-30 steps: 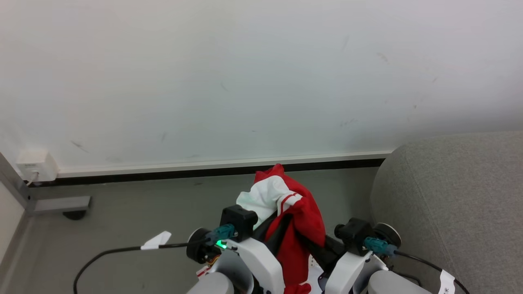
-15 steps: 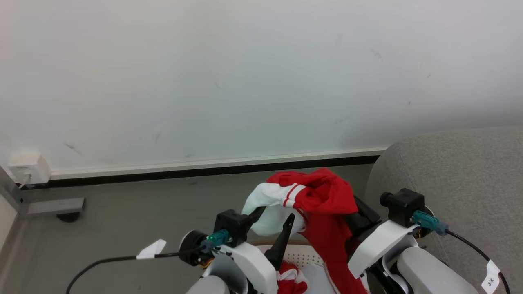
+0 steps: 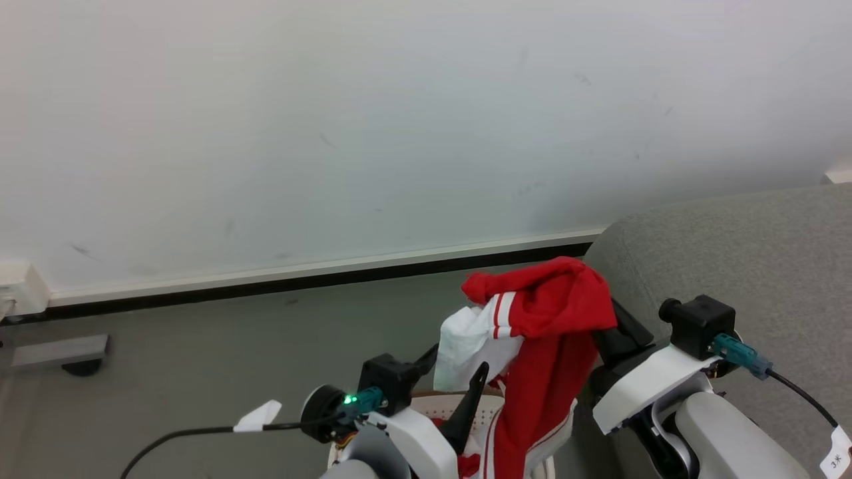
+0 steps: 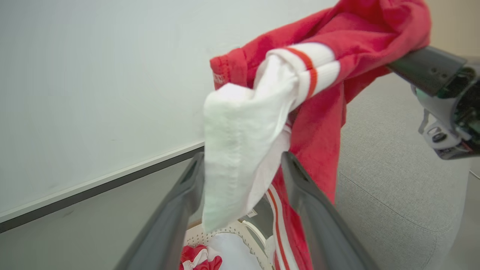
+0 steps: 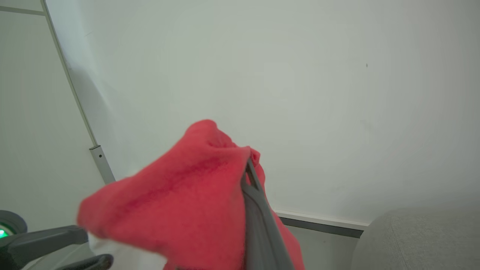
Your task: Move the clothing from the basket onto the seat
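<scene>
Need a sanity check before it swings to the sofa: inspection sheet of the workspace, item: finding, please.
Surface: grey floor, with a grey bracket at the left.
Job's things: red garment hangs from the right gripper above the basket, beside the seat, not laid on it; more red clothing lies in the basket.
Clutter: nothing seen.
Grippers: right gripper shut on the garment; left gripper open, white panel hanging loose between its fingers.
Cables: left wrist cable and right wrist cable, black, white-tagged, clear of the garment.
Surroundings: white wall, skirting, wall box.
</scene>
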